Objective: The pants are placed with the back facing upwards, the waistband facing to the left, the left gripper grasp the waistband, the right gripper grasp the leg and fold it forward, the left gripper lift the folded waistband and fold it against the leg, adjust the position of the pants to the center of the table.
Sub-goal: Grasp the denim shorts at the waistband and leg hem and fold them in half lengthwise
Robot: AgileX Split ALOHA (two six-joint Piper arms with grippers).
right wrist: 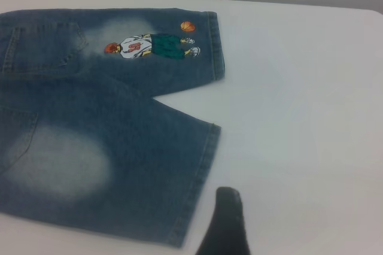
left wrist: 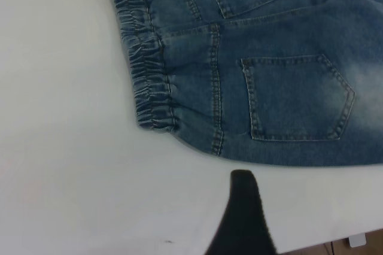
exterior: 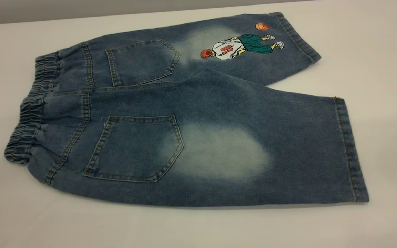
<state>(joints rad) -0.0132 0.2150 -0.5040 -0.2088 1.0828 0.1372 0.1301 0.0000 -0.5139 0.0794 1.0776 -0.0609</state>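
the pants (exterior: 198, 113) lie flat, back up, on the table (exterior: 374, 69), waistband (exterior: 29, 113) toward its left edge. the left gripper (left wrist: 242, 219) hovers near the waistband, the right gripper (right wrist: 224, 222) near the plain leg (right wrist: 119, 171); i cannot tell either one's opening.

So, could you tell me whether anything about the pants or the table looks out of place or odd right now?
Nothing stands out. The pants lie flat and unfolded on the table, back pockets up, waistband to the exterior view's left. The near leg slightly overlaps the printed leg at the crotch. No damage or spills show.
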